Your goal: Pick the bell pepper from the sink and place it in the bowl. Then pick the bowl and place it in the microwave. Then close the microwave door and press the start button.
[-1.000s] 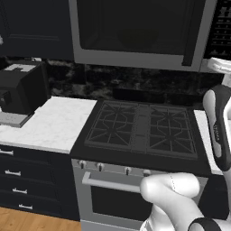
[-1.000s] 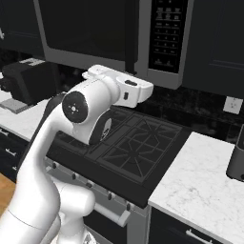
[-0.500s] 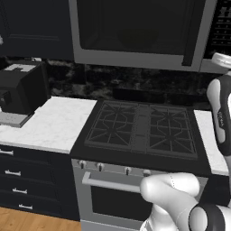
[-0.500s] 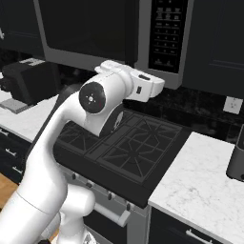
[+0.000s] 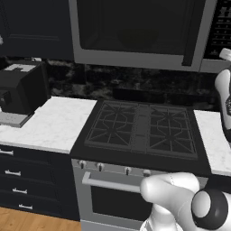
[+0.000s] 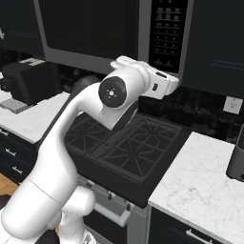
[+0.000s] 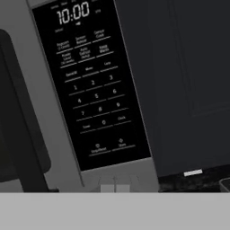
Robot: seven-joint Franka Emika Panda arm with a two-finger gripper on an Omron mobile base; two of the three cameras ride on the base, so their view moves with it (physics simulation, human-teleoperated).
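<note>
The microwave (image 5: pixel 135 31) hangs above the stove, and its microwave door (image 5: pixel 131 27) is closed, with the vertical handle bar (image 5: pixel 195 31) at its right side. My gripper (image 6: pixel 174 83) is shut on nothing. It is raised just below and in front of the dark control panel (image 6: pixel 167 33). In the hand view the shut gripper (image 7: pixel 114 188) sits under the panel (image 7: pixel 90 85). The clock reads 10:00, and the start button (image 7: pixel 121 144) is in the bottom row, right of another key. The bell pepper, the bowl and the sink are out of view.
A black gas cooktop (image 5: pixel 142 128) lies below the microwave, with oven knobs and a handle in front. White marble counter (image 5: pixel 49 124) to the left carries a black appliance (image 5: pixel 20 88). A dark upper cabinet (image 7: pixel 193 67) adjoins the panel. A dark vessel (image 6: pixel 236 159) stands on the right counter.
The arm has swung to the right and the hand has risen closer to the microwave's control panel. The gripper stays shut. The door stays closed.
</note>
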